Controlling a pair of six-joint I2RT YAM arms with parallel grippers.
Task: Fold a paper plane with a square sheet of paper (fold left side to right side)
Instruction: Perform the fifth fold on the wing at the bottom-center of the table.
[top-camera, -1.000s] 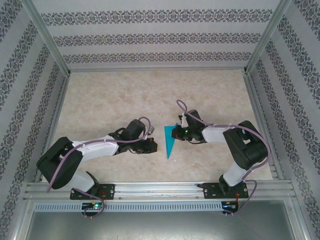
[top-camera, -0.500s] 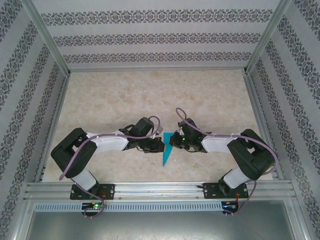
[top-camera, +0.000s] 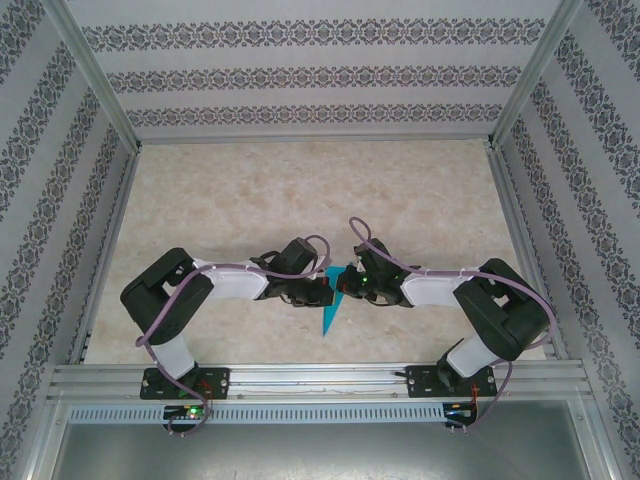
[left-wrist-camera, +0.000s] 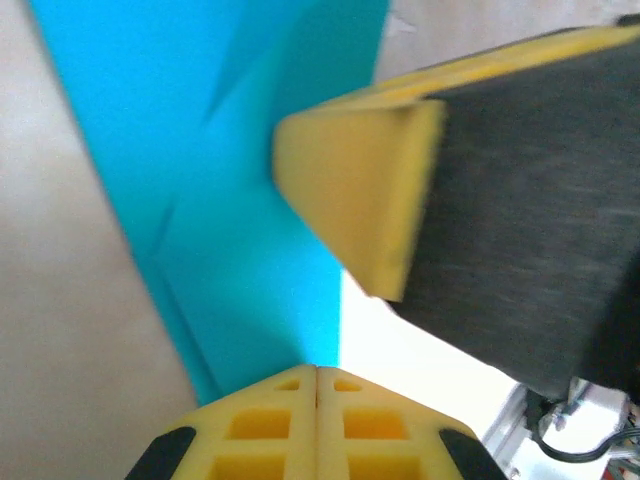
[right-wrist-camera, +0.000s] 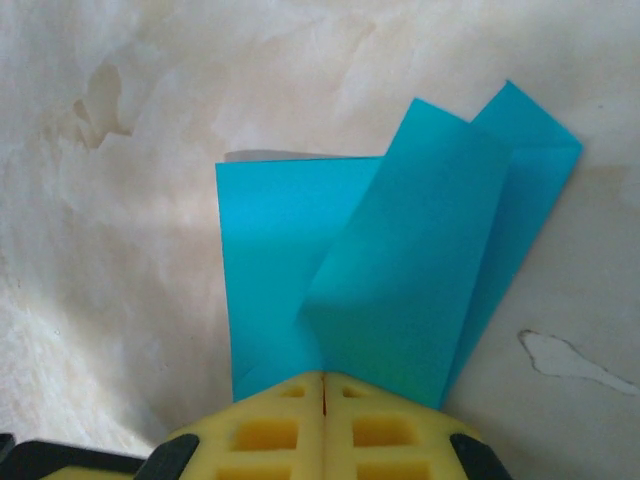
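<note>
The square sheet of paper, turquoise, lies folded as a narrow paper plane (top-camera: 331, 308) on the marbled table, its tip toward the near edge. My left gripper (top-camera: 322, 291) and right gripper (top-camera: 345, 284) face each other across its wide end. Both are shut, with their tips down on the paper. In the left wrist view the creased paper plane (left-wrist-camera: 230, 170) lies ahead of my shut left gripper (left-wrist-camera: 317, 372), and a yellow finger (left-wrist-camera: 360, 190) of the right gripper hangs over it. In the right wrist view layered flaps of the paper plane (right-wrist-camera: 400, 270) fan out beyond my shut right gripper (right-wrist-camera: 323, 378).
The beige marbled table (top-camera: 300, 190) stretches back to patterned walls on three sides. A metal rail (top-camera: 320, 378) with the arm bases runs along the near edge. A pale stain (right-wrist-camera: 575, 365) marks the table to the right of the paper.
Both arms have swung inward; the left gripper moved right until it met the paper. The paper shifted slightly toward the near edge and its wide end looks narrower.
</note>
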